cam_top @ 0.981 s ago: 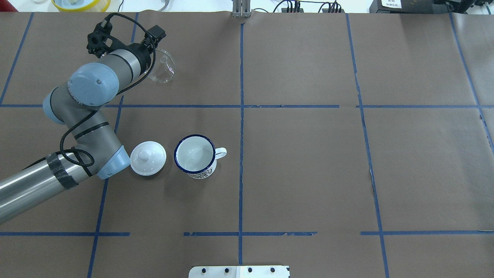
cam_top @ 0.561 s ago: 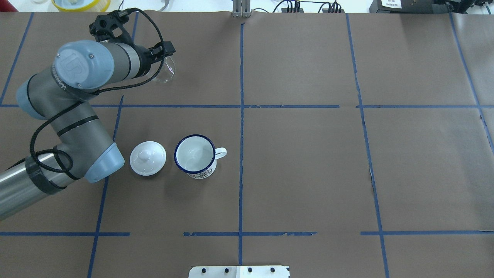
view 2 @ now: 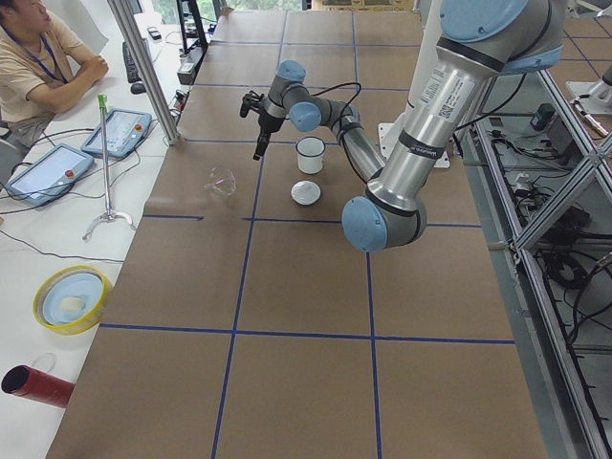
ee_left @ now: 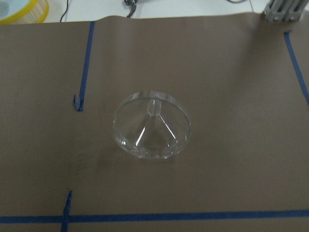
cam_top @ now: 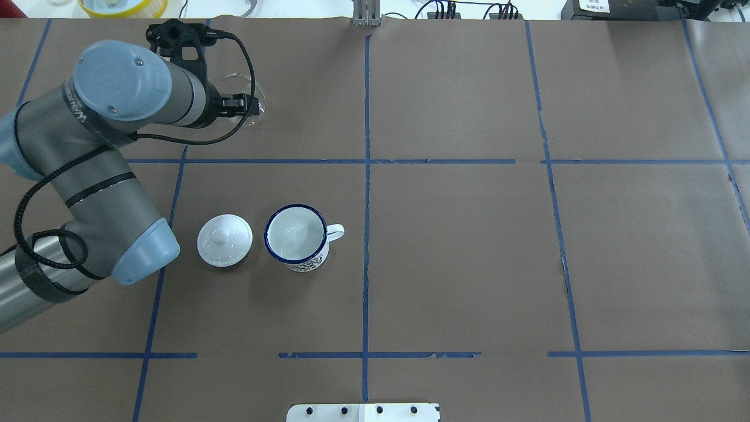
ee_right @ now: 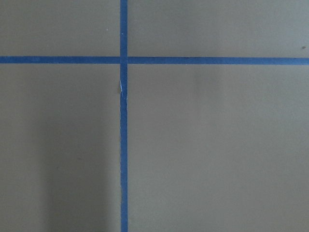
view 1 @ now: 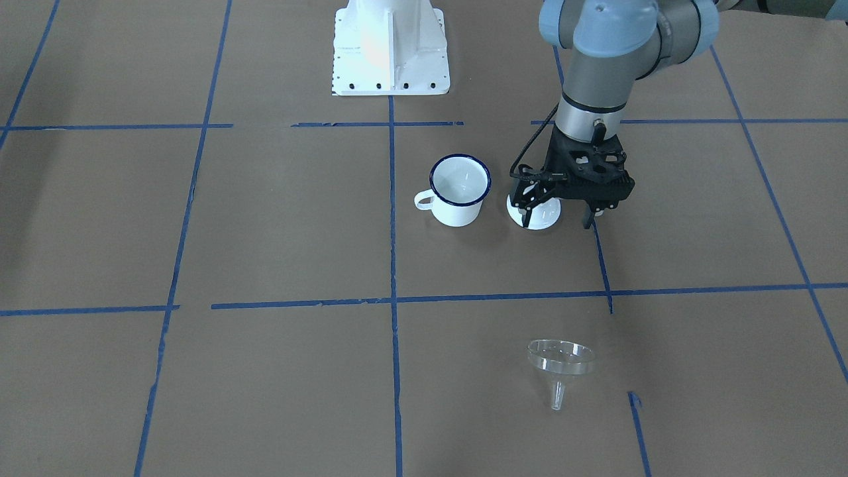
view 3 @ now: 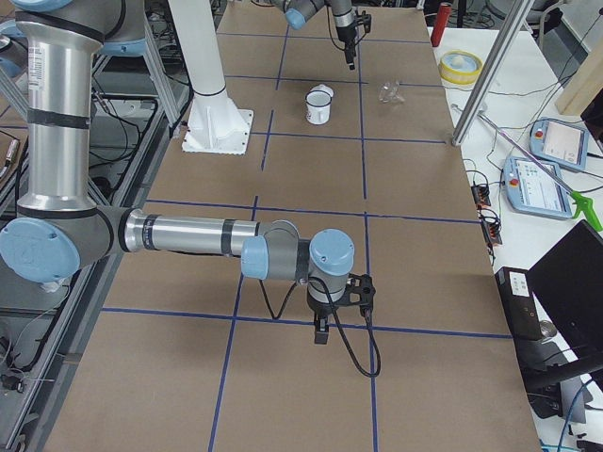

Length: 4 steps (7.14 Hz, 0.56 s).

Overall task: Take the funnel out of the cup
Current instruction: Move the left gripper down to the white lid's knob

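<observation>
Funnel (view 1: 560, 363) of clear plastic lies on the brown tabletop (cam_top: 469, 264), out of the cup (cam_top: 296, 234) and well apart from it. It rests tilted, its wide mouth turned toward the robot and its short spout pointing away. The white mug with the blue rim stands upright and empty, with a white domed lid (cam_top: 225, 240) just beside it.

Compared with a second ago, the left arm has swung upward and drawn back in the overhead view, while the funnel has kept about the same spot. The left gripper (view 1: 558, 218) now hangs in the air with its fingers spread wide and nothing between them. This reads as a finished release, so the task looks essentially done, with only the arm's retreat left.

The overhead view hides part of the funnel behind the wrist. The left wrist view shows it whole, with no fingers in frame. The front view alone shows the spread fingers plainly, though it makes them seem to hang over the lid.

The right gripper (view 3: 325, 325) appears only in the right side view, and whether its fingers are spread cannot be told. Its wrist view shows only blue tape lines (ee_right: 123, 145).
</observation>
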Motion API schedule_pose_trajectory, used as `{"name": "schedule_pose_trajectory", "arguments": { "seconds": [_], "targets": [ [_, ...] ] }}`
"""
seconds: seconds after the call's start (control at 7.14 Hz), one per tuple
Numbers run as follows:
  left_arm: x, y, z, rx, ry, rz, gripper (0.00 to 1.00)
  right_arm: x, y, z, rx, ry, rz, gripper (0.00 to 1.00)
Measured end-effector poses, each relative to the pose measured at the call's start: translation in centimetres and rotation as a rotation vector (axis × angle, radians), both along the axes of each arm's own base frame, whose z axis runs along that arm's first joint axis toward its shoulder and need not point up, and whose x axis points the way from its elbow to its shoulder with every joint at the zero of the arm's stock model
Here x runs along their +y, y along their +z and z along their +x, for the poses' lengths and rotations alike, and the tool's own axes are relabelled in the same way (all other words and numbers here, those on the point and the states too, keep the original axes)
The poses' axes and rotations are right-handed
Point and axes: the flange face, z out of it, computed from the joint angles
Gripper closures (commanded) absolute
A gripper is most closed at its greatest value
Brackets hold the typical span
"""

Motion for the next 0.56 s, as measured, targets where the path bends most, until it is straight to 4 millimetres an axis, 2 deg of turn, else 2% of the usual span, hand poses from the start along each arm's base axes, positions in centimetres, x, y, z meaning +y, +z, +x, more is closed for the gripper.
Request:
{"name": "schedule_pose_trajectory", "arguments": {
  "seconds": [0.14,0.28,0.56],
  "targets": [
    [1.8,0.7,-0.7,0.045,0.052,-0.081,0.0,0.0,0.0,0.0,0.0,0.0,0.0,0.0],
    [2.8,1.7,-0.8,0.078,0.031,-0.173,0.0,0.0,0.0,0.0,0.0,0.0,0.0,0.0],
    [3.2,4.4,1.5,0.099,-0.034,-0.31,0.0,0.0,0.0,0.0,0.0,0.0,0.0,0.0]
  ]
}}
